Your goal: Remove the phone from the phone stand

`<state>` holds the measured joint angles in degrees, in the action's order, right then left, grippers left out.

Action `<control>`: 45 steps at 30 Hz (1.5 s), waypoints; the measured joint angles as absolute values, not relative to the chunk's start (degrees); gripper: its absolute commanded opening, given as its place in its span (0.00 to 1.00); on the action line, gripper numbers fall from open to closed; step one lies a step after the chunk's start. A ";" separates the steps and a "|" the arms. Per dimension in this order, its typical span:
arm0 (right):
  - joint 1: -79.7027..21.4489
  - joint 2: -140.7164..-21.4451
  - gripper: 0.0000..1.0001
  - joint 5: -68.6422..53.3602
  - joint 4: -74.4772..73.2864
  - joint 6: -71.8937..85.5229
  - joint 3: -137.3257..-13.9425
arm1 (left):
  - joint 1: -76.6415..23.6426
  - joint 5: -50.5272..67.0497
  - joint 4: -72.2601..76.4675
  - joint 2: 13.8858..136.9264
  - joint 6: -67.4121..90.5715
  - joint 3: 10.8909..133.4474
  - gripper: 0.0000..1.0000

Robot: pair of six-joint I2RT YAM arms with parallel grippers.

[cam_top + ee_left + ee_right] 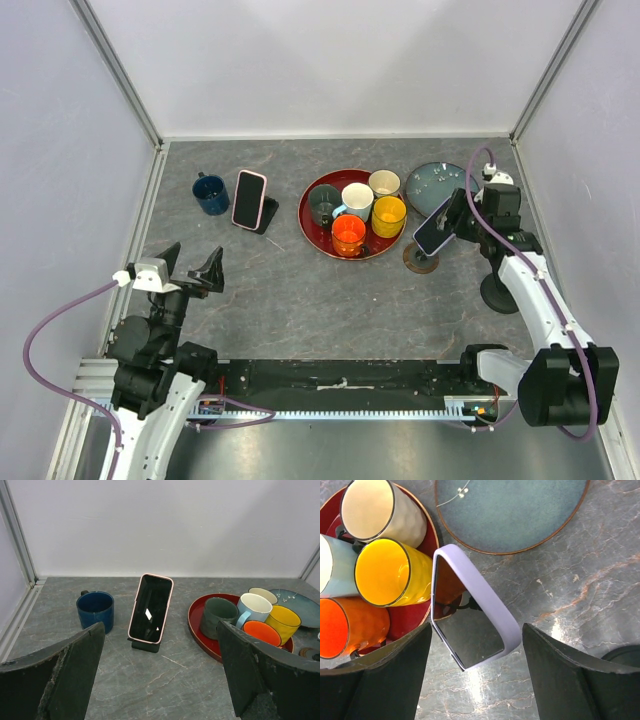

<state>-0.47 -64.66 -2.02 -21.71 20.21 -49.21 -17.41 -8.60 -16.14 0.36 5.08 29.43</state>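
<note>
Top view: right arm (530, 290) stretched far, wrist angled down at lilac phone (434, 228). Phone leans on round stand (421, 260), just right of red tray (312, 235). Left arm folded near, well apart from pink phone (249, 199) on black stand (268, 215).

Left wrist view: left fingers (75, 670) wide, holding nothing. Pink phone tilted back, dark screen facing camera, blue mug (95, 609) at its left.

Right wrist view: right fingers (385, 680) wide, one each side of lilac phone's end, not clamped. Screen dark, glossy.
</note>
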 measured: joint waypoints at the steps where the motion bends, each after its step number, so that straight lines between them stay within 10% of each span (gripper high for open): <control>1: -0.47 -64.66 0.79 -2.39 -21.23 20.10 -48.88 | -17.45 -8.56 -16.14 0.36 5.08 29.43 0.99; 12: 0.30 -63.81 0.61 -4.71 -16.78 19.75 -45.60 | -17.82 -7.92 -16.12 0.34 5.08 29.43 0.99; 28: 1.06 -58.24 0.02 -8.16 -13.06 20.86 -43.75 | -18.13 -5.96 -15.73 0.34 5.06 29.41 0.98; 45: 0.93 -47.27 0.00 -13.96 -10.39 22.79 -41.76 | -18.13 -2.44 -14.59 5.87 6.28 30.50 1.00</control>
